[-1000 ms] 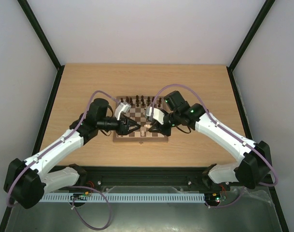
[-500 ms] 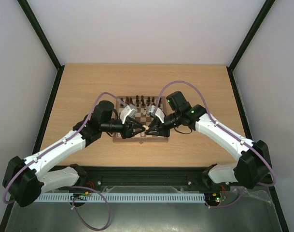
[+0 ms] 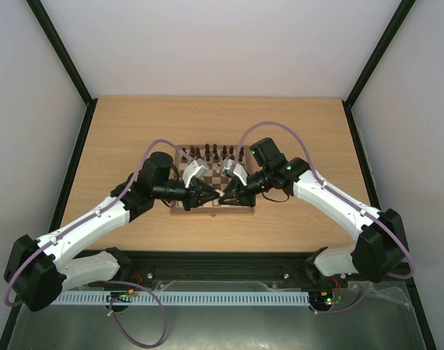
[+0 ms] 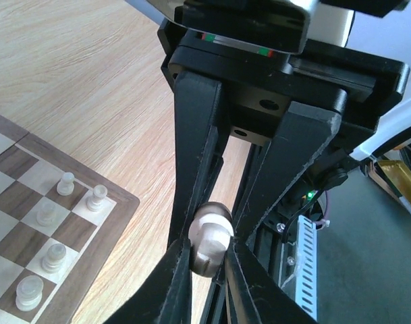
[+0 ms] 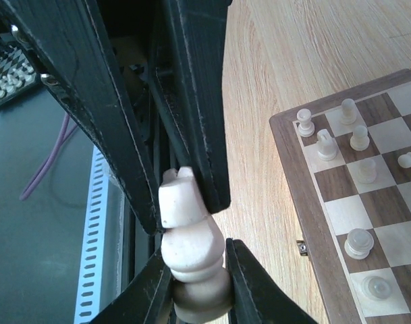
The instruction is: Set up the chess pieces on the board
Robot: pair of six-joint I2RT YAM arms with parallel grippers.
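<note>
Both grippers meet tip to tip over the front edge of the board (image 3: 179, 208), with one cream chess piece (image 3: 220, 193) between them. My left gripper (image 3: 211, 194) is shut on the piece's notched head (image 4: 210, 236). My right gripper (image 3: 228, 193) is shut on its round base (image 5: 192, 283). In the right wrist view the piece (image 5: 190, 229) stands above my right gripper (image 5: 195, 260), and the left arm's fingers (image 5: 192, 101) pinch its top. In the left wrist view my left gripper (image 4: 208, 248) holds it below the right arm's fingers (image 4: 198, 135).
Dark pieces (image 3: 214, 151) line the board's far row. Several cream pieces (image 4: 55, 256) stand near the board's front corner (image 4: 104, 233), and others (image 5: 358, 243) near the other front corner (image 5: 293, 175). The table's front edge and a white slotted rail (image 5: 97, 223) lie in front of the grippers.
The left gripper has closed onto the head of the cream piece that the right gripper holds. Both arms shifted slightly toward each other over the board's front edge.
</note>
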